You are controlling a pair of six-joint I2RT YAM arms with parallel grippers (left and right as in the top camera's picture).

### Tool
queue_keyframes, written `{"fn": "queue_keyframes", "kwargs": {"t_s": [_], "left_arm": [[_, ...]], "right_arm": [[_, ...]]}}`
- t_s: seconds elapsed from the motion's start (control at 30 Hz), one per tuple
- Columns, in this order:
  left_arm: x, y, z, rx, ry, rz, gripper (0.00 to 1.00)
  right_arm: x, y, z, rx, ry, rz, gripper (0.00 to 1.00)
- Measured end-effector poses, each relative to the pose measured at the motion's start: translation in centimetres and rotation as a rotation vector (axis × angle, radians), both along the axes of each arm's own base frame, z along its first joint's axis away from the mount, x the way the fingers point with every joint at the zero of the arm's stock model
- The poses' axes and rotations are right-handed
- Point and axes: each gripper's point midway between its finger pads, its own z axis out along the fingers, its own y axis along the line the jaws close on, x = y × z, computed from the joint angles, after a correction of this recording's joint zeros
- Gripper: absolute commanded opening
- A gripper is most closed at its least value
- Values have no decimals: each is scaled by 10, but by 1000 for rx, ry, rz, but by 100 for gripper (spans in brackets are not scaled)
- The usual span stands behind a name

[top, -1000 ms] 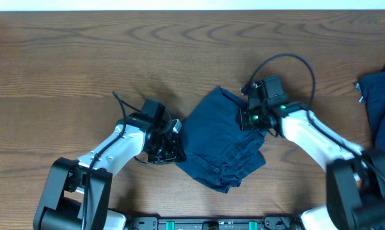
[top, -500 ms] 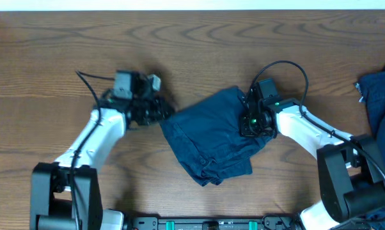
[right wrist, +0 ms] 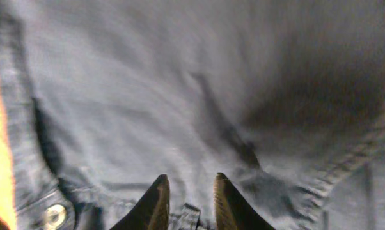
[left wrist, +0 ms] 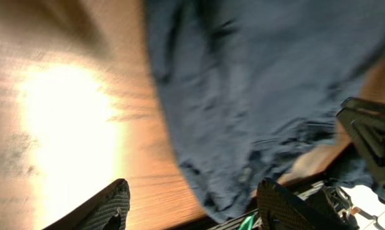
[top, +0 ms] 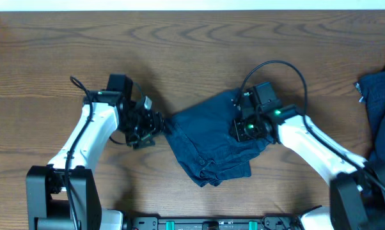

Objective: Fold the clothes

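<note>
Left gripper (left wrist: 191,195) spread wide, empty, just beside the left edge of the shorts (top: 208,137). Right gripper (right wrist: 189,186) narrowly parted, tips over the cloth near a button (right wrist: 54,216). Shorts lie rumpled mid-frame on the table (top: 180,51).

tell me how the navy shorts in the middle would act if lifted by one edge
Likely floppy: the shorts lie rumpled in soft folds, so they'd probably sag and drape. The metal button and stitched seam hint at some weight for cloth.
</note>
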Motion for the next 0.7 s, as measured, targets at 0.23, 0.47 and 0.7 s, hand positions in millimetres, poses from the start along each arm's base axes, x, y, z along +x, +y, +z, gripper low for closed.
{"fn": "queue_keyframes", "kwargs": {"t_s": [0.23, 0.47, 0.7], "left_arm": [[-33, -3, -47, -28, 67, 45, 79], [-25, -42, -53, -212, -38, 93, 84], [-27, -88, -47, -308, -101, 45, 88]], "right_arm": [[-11, 0, -37, -12, 192, -117, 8], [-14, 10, -36, 43, 237, -131, 9], [-15, 11, -36, 49, 246, -136, 9]]}}
